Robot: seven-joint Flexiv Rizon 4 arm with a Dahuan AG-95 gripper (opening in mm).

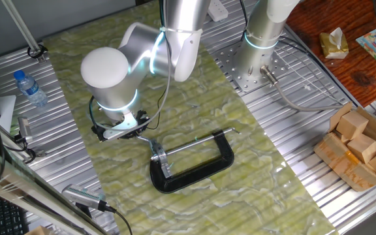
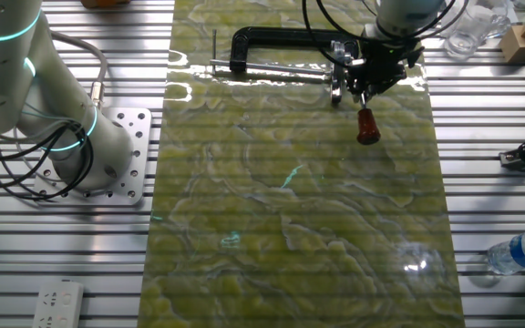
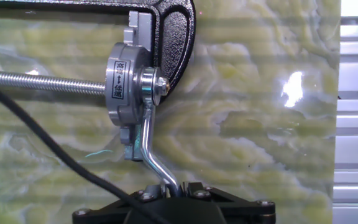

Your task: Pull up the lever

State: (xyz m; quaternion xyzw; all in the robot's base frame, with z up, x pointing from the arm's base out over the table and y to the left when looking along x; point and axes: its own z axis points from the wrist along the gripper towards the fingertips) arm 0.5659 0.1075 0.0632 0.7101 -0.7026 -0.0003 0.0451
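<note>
1. We've got the black clamp (image 1: pixel 194 171) lying flat on the green marbled mat (image 2: pixel 290 219) on the bench (image 2: pixel 481 182), with its long screw rod (image 3: pixel 42 82) running across the opening.
2. The lever (image 3: pixel 149 140) hangs off the silver bracket (image 3: pixel 126 87) at the clamp's end. In the hand view it drops from the pivot toward 6 o'clock, kinks, and runs down into the black body at the bottom edge.
3. In the other fixed view its red-brown knob (image 2: pixel 365 126) pokes out below the gripper (image 2: pixel 365 89), at roughly 6 o'clock from it.
4. The gripper sits right on the lever, but we honestly can't tell whether the fingers are clamped on the rod or just around it, since they're hidden in every view.
5. Off the mat: a water bottle (image 1: pixel 30 88) at 9 o'clock and wooden blocks (image 1: pixel 361 140) at 3 o'clock in one fixed view.
</note>
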